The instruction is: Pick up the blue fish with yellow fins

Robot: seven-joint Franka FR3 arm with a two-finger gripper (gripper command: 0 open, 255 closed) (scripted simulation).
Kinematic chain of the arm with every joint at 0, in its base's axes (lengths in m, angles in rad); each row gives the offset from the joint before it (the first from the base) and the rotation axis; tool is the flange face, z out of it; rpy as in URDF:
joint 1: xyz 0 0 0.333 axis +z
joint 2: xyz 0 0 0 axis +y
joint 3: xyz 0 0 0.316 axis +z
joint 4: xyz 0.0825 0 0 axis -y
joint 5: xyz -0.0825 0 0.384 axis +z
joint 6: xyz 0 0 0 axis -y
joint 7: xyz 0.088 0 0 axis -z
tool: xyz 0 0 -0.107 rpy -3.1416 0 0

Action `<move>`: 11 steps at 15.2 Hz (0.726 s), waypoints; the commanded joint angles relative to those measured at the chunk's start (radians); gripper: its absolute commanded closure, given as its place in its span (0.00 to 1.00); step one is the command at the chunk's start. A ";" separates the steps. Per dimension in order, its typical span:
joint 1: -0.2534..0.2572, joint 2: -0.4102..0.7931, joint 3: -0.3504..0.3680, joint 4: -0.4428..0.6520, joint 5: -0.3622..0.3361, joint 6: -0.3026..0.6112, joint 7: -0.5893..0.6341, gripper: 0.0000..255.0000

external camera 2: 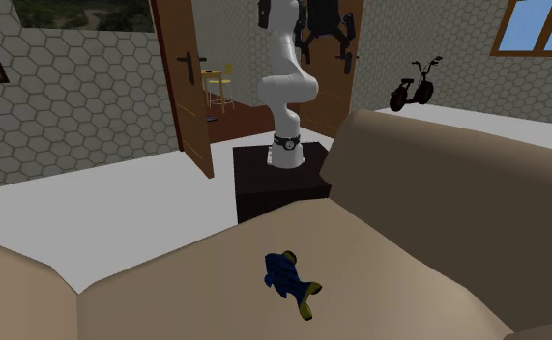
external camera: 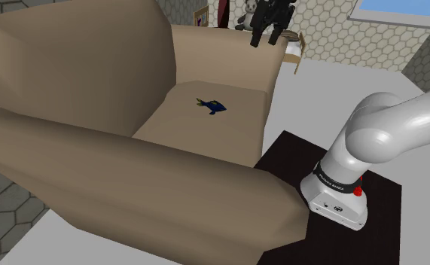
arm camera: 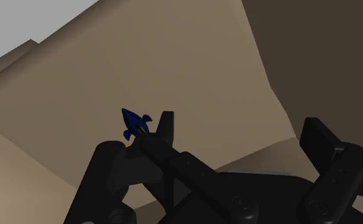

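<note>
Nearest the base, we list the black stand point(external camera: 390, 226), a dark box set on the pale floor point(external camera 2: 90, 188), with the white Franka arm point(external camera: 390, 124) mounted on top. The arm climbs from it and carries the black gripper point(external camera: 267, 34) high above the seat. In the wrist view we record its two fingers point(arm camera: 164, 130) spread wide apart, empty, with nothing between them but upholstery. Next comes the tan sofa point(external camera: 93, 68), with one broad armrest close to the shoulder camera, a flat seat cushion point(external camera: 198, 129) beyond it, and a tall back at the shoulder view's left. On that cushion, toward its middle, lies the blue fish point(external camera: 211, 105). We note it as a small dark-blue toy with dull yellow tail fins, flat on the fabric, touching nothing else and well apart from the raised gripper. In the wrist view it shows past the tip of one finger, far below it. Farther off, we enter a black-and-white plush figure point(external camera: 245, 13), seemingly a panda, behind the sofa's far end. Beyond the arm in the second exterior view we list an open wooden door point(external camera 2: 182, 82) and yellow stools point(external camera 2: 220, 82) seen through the doorway. A small black scooter point(external camera 2: 411, 89) is parked by the wall. Last come a wood-framed window point(external camera 2: 539, 29) and walls of grey hexagonal tile point(external camera 2: 71, 97).
</note>
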 commanded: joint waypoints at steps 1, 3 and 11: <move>0.000 0.000 0.000 0.000 0.000 0.000 0.000 0.00; 0.001 0.035 -0.011 -0.032 -0.018 0.064 -0.041 0.00; 0.004 0.230 -0.057 -0.101 -0.082 0.328 -0.193 0.00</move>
